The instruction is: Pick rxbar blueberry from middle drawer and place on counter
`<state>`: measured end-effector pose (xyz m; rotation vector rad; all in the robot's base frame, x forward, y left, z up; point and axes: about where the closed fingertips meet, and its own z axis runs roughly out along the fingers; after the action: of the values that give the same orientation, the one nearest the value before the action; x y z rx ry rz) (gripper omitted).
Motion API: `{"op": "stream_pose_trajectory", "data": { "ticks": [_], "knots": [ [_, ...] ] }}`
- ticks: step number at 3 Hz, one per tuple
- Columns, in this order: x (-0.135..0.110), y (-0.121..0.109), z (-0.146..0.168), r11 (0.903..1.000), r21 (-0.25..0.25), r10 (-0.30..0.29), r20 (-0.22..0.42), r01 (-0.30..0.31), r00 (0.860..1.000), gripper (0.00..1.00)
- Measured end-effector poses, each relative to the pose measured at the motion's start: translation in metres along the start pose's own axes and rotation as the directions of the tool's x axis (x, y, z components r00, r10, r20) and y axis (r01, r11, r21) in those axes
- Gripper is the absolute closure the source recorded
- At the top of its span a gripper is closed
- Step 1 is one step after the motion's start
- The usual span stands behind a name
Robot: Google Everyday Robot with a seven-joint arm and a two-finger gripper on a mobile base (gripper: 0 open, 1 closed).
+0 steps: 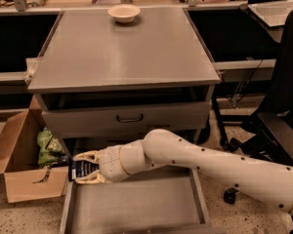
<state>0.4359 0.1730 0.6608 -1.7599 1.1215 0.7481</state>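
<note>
In the camera view, the small flat snack bar in a dark navy-black wrapper, the rxbar blueberry (82, 169), sits between the two pale, cream-coloured fingers (88, 155) of the gripper (79, 168). The fingers are closed against its long edges, one above and one below. White marks show on the wrapper, but the lettering is too small to read.

The bar is at the left rear corner of the wide grey metal middle drawer (136, 208). That drawer is pulled out, with a bare, smooth floor and thin low side walls. The bar is clear of the drawer's floor.

The smooth, rounded white arm (210, 162), dotted with small dark spots, reaches in from the right, low across the drawer.

Above it is a closed grey drawer front with a dark handle (130, 118). Over that lies the large matte grey counter (122, 57), flat and rectangular with a thin rim.

A shallow, round cream bowl (123, 12) stands near the counter's far edge.

Left of the cabinet, on the speckled floor, is an open brown cardboard box (19, 179). A crinkled green bag (49, 147) lies inside it, just beside the gripper.

A black office chair (283, 96) stands at the right.
</note>
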Motion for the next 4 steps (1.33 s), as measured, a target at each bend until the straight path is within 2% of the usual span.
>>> {"op": "stream_pose_trajectory", "data": {
  "ticks": [1, 2, 3, 4],
  "knots": [
    [-0.04, -0.024, -0.044, 0.9922, 0.124, -0.023, 0.093, 0.011, 0.995, 1.0],
    [-0.087, -0.045, -0.11, 0.9683, 0.245, -0.087, 0.154, 0.048, 0.984, 1.0],
    [-0.106, -0.084, -0.182, 0.9432, 0.33, -0.103, 0.182, 0.038, 0.978, 1.0],
    [-0.106, -0.084, -0.182, 0.9432, 0.33, -0.103, 0.182, 0.038, 0.978, 1.0]
  ]
}}
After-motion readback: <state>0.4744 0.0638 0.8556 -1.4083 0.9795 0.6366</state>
